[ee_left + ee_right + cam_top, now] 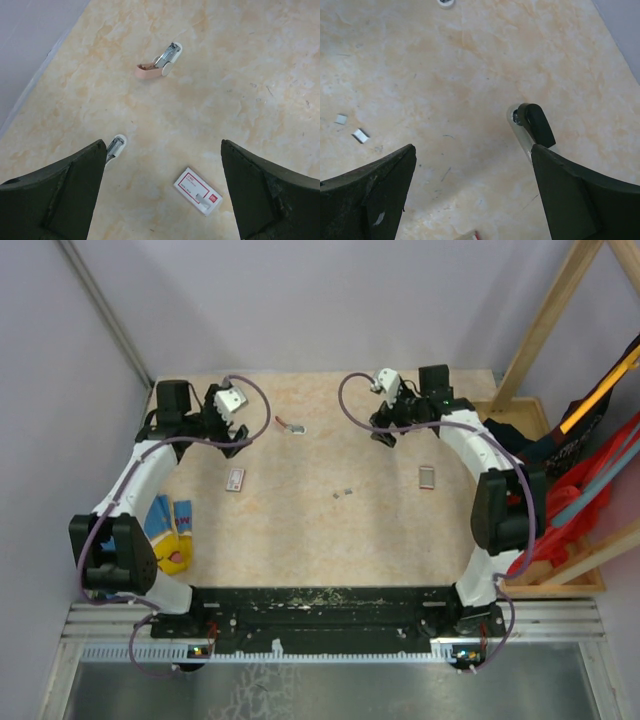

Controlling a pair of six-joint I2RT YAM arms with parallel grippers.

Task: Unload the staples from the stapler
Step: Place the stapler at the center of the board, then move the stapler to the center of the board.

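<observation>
Top external view shows us 2 arms reaching over the pale counter [300, 540], with the left pincer [228, 418] just left of the middle and the right pincer [388, 428] just right of it. Both pincers are wide open and hold nothing. In the right wrist view we see the stapler [534, 122] lying on the counter. Its black top and a bit of shiny base poke out from behind 1 finger [580, 200] of the right pincer, and we cannot tell if they touch. From the top we cannot pick the stapler out under that pincer. The staples [343, 492] lie loose near the middle of the counter, well apart from the stapler, and the right wrist view shows 2 of these little grey bits. A second, open stapler [290, 425] with a red top lies between the 2 pincers, near the far edge. 1 white-and-red box [235, 479] lies near the left arm. Another box [427, 476] lies near the right arm. In the left wrist view the first box sits on the counter below the open left pincer.
</observation>
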